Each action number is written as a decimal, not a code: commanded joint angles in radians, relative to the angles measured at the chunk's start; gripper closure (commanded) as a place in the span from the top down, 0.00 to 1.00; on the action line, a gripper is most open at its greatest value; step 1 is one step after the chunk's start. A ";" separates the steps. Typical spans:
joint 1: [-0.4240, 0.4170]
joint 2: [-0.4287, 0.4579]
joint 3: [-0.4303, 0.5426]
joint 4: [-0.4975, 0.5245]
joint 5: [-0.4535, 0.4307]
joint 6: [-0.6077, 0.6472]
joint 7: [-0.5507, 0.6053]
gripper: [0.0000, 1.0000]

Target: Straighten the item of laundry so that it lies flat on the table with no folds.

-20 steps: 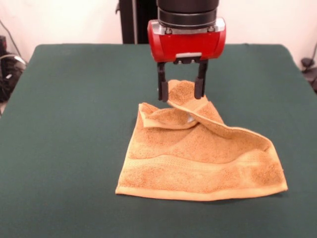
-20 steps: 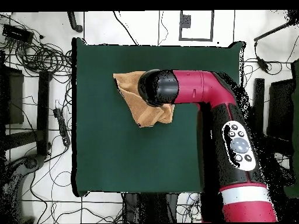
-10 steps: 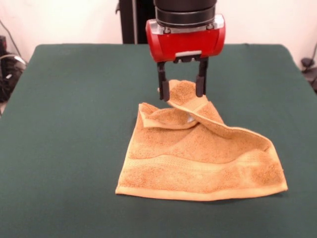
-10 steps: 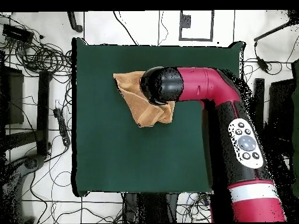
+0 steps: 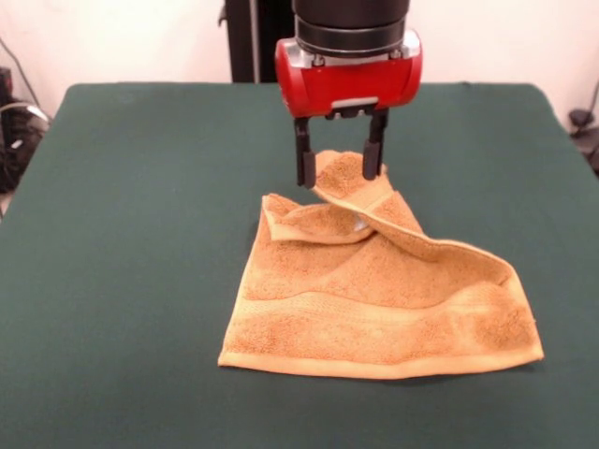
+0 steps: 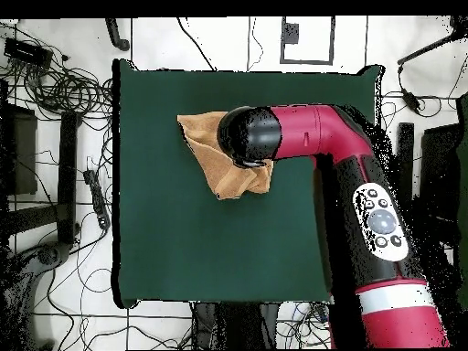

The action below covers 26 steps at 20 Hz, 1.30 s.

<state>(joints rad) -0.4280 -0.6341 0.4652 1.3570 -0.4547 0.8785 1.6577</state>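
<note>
Hanging over the far corner of the golden-orange towel, the gripper has its two black fingers spread apart, one on each side of a raised fold, not pinching it. The towel lies rumpled on the green table, its near edge flat, its far corners folded over. From above, the arm hides much of it.

A pale wall is running behind the far side of the scene, with a dark upright post standing against it. In the overhead view, a light tiled floor is showing, with black cables lying tangled at the left and dark stands standing beside them.
</note>
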 commanded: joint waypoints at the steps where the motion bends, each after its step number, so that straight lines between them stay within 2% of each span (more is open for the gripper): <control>1: 0.014 0.061 0.128 0.082 -0.077 0.133 -0.421 1.00; 13: 0.002 0.070 0.150 0.068 -0.095 0.147 -0.477 1.00; 21: -0.002 0.075 0.141 0.054 -0.084 0.149 -0.476 1.00; 26: -0.005 0.078 0.126 0.052 -0.076 0.141 -0.434 1.00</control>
<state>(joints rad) -0.4284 -0.6334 0.5191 1.3569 -0.5216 0.9312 1.4617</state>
